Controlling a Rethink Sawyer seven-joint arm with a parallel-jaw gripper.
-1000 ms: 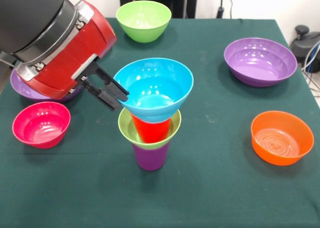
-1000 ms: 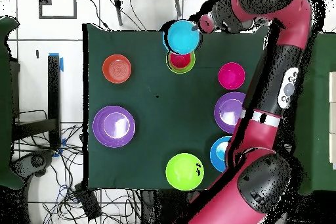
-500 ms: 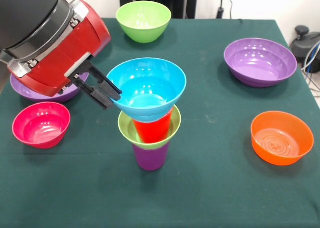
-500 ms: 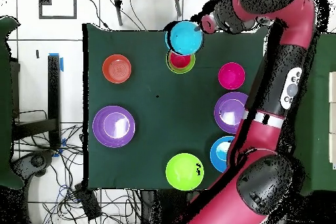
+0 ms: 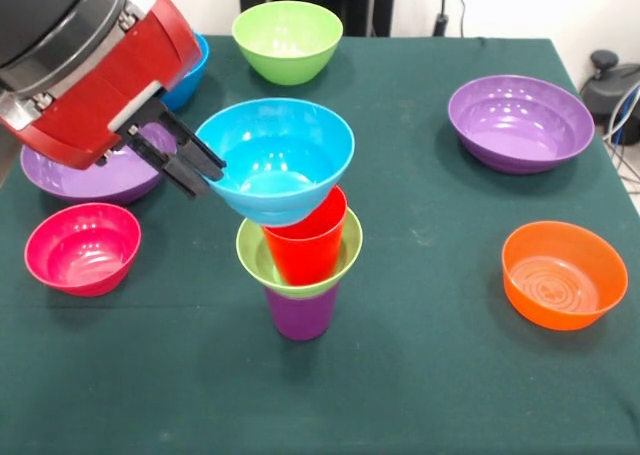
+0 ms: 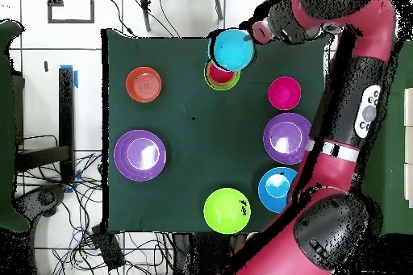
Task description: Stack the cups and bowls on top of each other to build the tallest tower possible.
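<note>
The tower stands at the table's middle front: a purple cup [image 5: 300,313], a small lime green bowl [image 5: 251,252] on it, and a red cup [image 5: 306,243] inside that. My gripper [image 5: 203,167] is shut on the left rim of a blue bowl [image 5: 275,160] and holds it tilted, above and left of the red cup's mouth. In the overhead view the blue bowl [image 6: 232,47] sits over the far side of the tower [image 6: 221,76], with the gripper [image 6: 252,36] at its right.
A pink bowl [image 5: 82,247] and a purple bowl [image 5: 90,178] lie at the left under the arm. A second blue bowl [image 5: 192,67] is behind the arm. A large lime green bowl [image 5: 287,40] is at the back, another purple bowl [image 5: 520,123] and an orange bowl [image 5: 563,273] at the right.
My gripper has lifted the blue bowl up and to the left, off the red cup. The red cup's rim now shows. The tower has not moved.
</note>
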